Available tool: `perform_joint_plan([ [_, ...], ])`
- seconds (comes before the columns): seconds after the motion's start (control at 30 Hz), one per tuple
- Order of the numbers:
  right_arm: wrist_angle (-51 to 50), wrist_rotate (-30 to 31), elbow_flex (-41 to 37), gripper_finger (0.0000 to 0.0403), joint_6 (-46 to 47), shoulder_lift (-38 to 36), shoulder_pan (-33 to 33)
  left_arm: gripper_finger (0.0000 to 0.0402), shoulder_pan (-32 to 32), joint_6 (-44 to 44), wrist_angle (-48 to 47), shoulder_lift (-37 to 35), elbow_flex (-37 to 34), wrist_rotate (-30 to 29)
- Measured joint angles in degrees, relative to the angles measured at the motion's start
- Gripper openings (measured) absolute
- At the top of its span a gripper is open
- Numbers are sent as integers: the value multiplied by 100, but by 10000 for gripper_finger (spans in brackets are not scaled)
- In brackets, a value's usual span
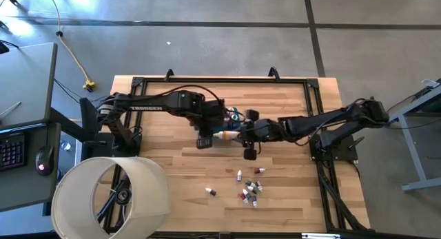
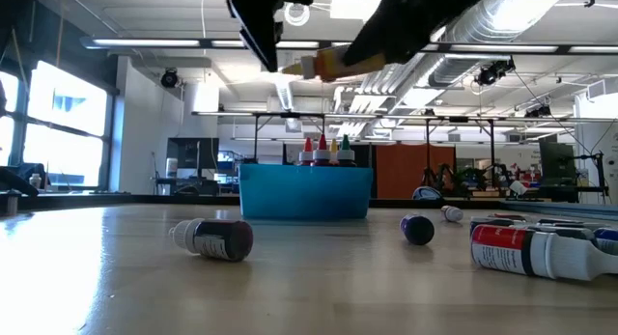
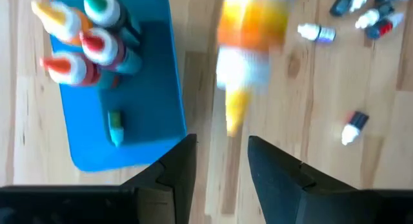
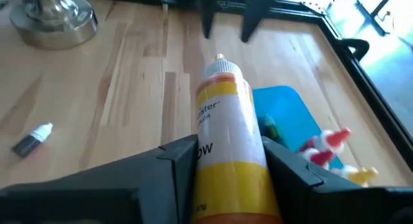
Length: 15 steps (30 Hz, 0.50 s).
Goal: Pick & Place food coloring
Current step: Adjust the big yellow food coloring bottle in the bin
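Observation:
A yellow food coloring bottle [image 4: 229, 133] with a white label and a pale cap hangs in the air above the table's middle [image 1: 226, 135], and my right gripper [image 4: 229, 150] is shut on it. Its cap [image 3: 235, 114] points toward my left gripper [image 3: 221, 143]. That gripper is open; its fingers stand just short of the cap on either side and touch nothing. Red, orange, yellow and green bottles [image 3: 84, 37] stand upright in the blue tub [image 3: 142, 108] beside them. Several small vials [image 1: 249, 189] lie on the wood nearer the front edge. My right gripper pinches the yellow bottle's body [image 4: 216, 153], its lower half, between its two fingers. The fingers come from the table's right, slanting a little down, and lie along the bottle. The bottle is lifted clear of the table, nearly level [image 2: 319, 65], its cap leading toward the table's left.
A large pale lampshade [image 1: 110, 194] stands at the table's front left. A dark frame [image 1: 313, 108] runs around the table's edge. In the low view, loose vials [image 2: 214, 238] and a red-labelled bottle [image 2: 536, 250] lie in front of the tub [image 2: 304, 192].

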Motion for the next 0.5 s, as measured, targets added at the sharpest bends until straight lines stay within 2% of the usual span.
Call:
perform_joint_plan([
  [0.13,-556,75,0,142,251,-324,-4,135,-7,-268,36,-224,-2,-130],
  [0.23,-862,395,0,143,268,-706,-2,136,-15,-273,191,-417,0,-513],
  [0.37,-1187,999,0,139,261,-1496,24,136,-17,-267,595,-783,-1,-1121],
  [0.5,-1448,1386,0,141,224,-2414,166,136,-17,-178,959,-1237,0,-1458],
])
